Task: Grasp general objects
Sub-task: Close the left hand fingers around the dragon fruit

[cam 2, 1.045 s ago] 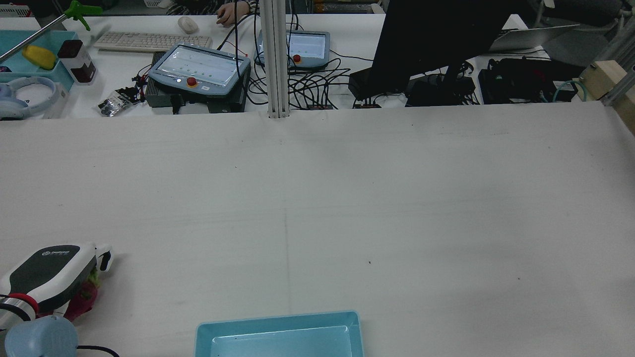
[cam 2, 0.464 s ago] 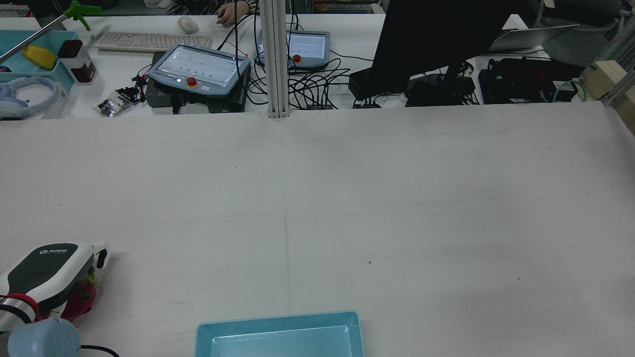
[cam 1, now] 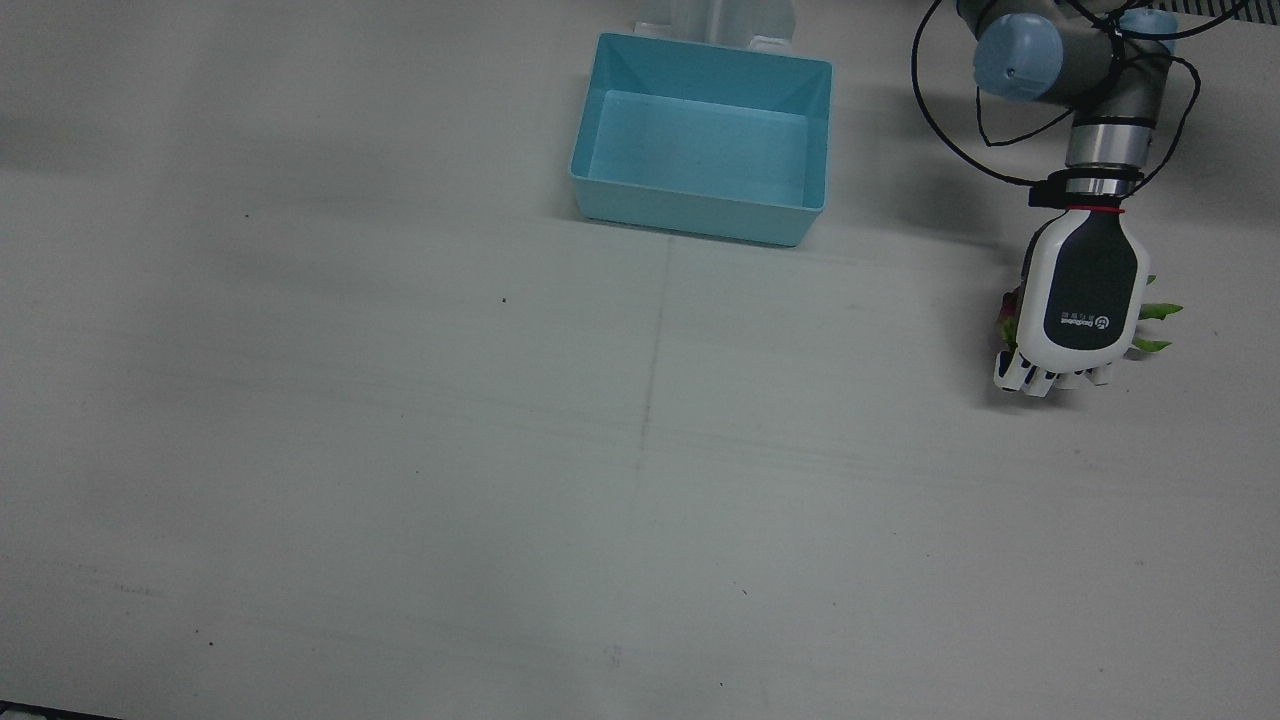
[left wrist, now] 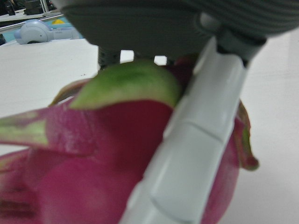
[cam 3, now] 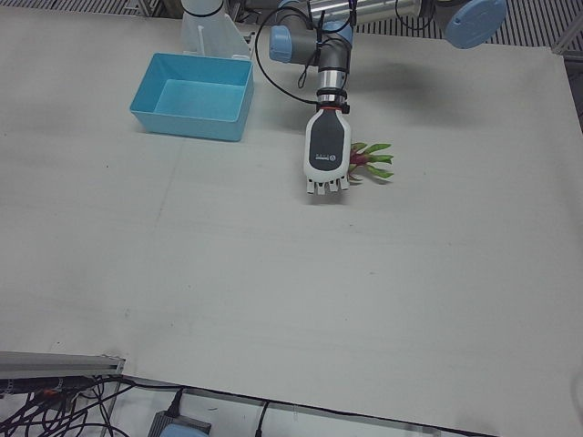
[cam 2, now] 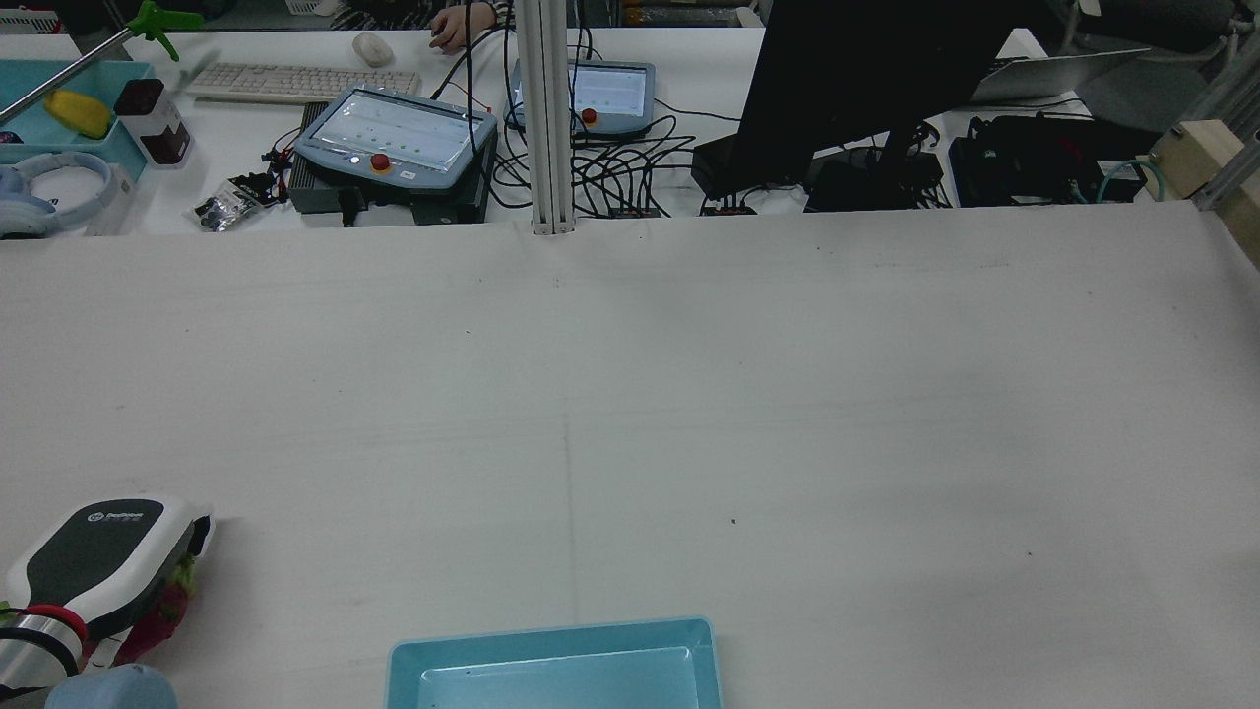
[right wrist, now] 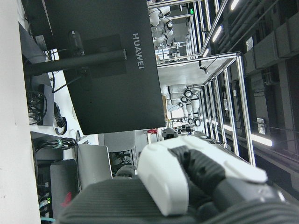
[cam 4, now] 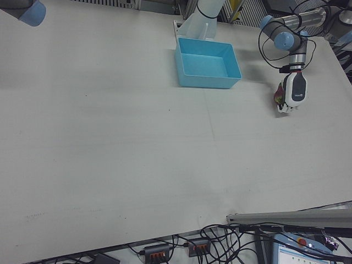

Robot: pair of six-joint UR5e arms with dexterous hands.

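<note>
A magenta dragon fruit with green leaf tips lies near the left arm's side of the table. My left hand is palm-down on top of it and covers most of it. Its fingers are curled around the fruit. The left hand view shows the fruit filling the frame with a white finger pressed across it. The hand and fruit also show at the lower left of the rear view. My right hand shows only in its own view, holds nothing and faces away from the table.
An empty light-blue bin stands at the robot's edge of the table, between the arms. Beyond the far edge are teach pendants, cables and a monitor.
My left hand has stayed at about the same height on the dragon fruit, and its outstretched fingertips have curled in around it.
</note>
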